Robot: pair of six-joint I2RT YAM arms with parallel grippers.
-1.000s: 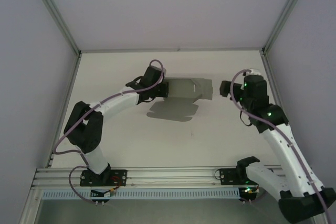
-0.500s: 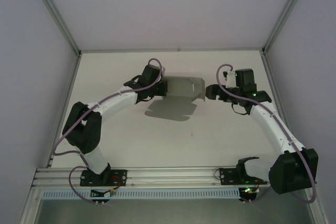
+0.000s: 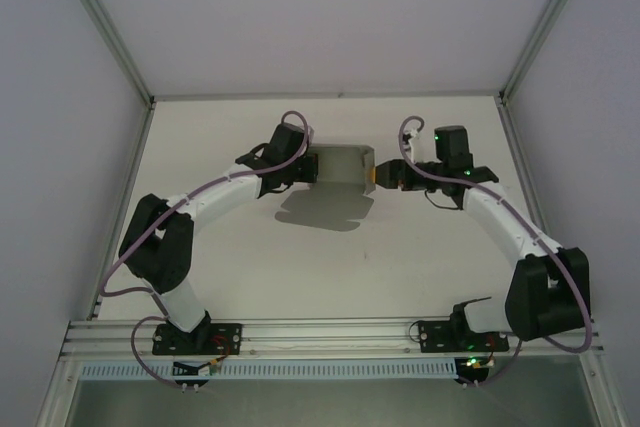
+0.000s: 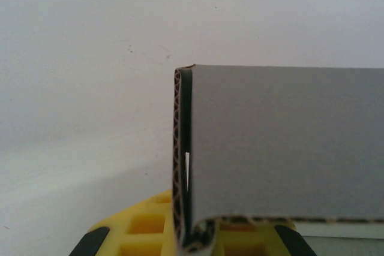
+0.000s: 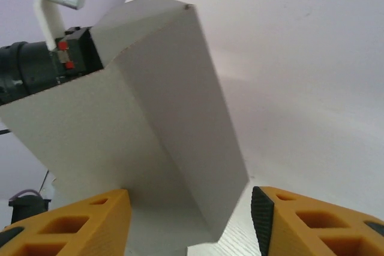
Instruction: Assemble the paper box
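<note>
Left to right: the left gripper (image 3: 306,169) clamps the left end of the paper box (image 3: 340,164). Its jaws are closed on the grey corrugated card, so the half-folded piece hangs clear of the white table (image 3: 430,257) and throws a shadow (image 3: 325,209) on the surface below. Seen from the left wrist, the folded edge (image 4: 182,160) of the card rises out of the yellow fingers (image 4: 141,232), its fluting exposed, with a doubled wall just beside a broad grey panel (image 4: 288,142). The lift looks deliberate: held in the air, the card offers its free end to the other arm. On the right, the right gripper (image 3: 385,177) meets that end with its jaws part open. One yellow finger (image 5: 66,223) sits on each side of an angled flap (image 5: 180,148), and as far as the wrist view tells it grips nothing. The box looks far from finished. That flap seems next in line to be pinched or folded, and too hard a squeeze could crease the thin card.
</note>
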